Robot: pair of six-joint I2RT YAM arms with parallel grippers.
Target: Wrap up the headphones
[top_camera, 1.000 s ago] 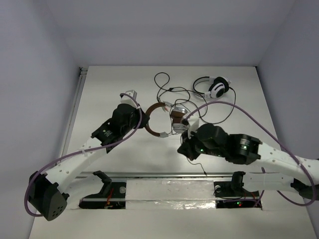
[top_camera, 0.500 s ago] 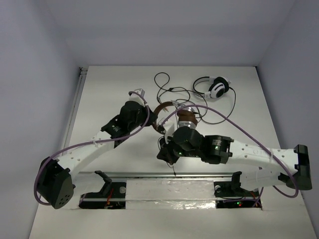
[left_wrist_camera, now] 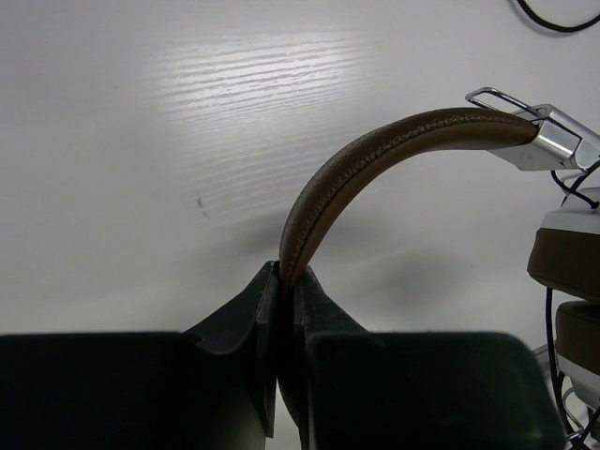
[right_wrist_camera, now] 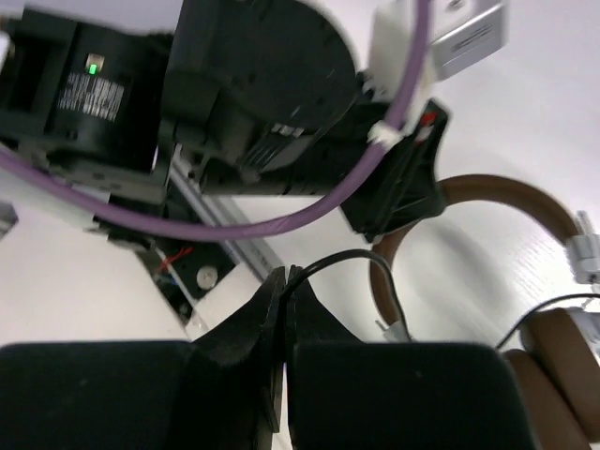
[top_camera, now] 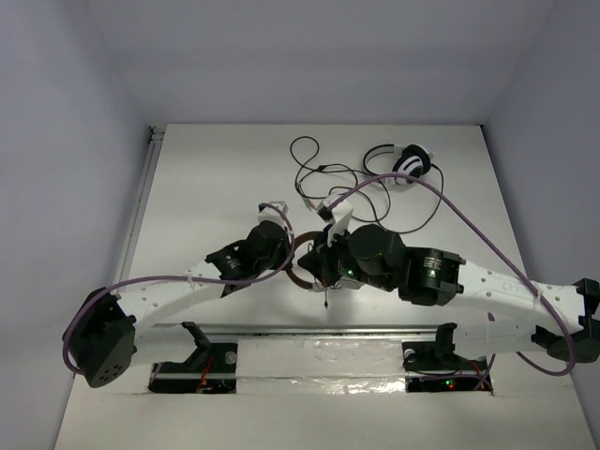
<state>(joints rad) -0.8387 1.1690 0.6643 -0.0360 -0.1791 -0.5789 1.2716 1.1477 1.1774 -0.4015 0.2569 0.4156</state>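
With the headphones (left_wrist_camera: 375,159) clamped in the left tool (left_wrist_camera: 279,281), the cable (right_wrist_camera: 342,254) pinched in the right tool (right_wrist_camera: 284,281) is now carried across them, seemingly starting a wrap.

brown headphones (left_wrist_camera: 375,159): 1; white-and-black headphones (top_camera: 408,164): 1; arms (top_camera: 169,289) (top_camera: 497,286): 2; table (top_camera: 206,169): 1

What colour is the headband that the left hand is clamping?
Brown, with a stitched edge: the headband is pinched in the left hand. The left wrist view shows it best.
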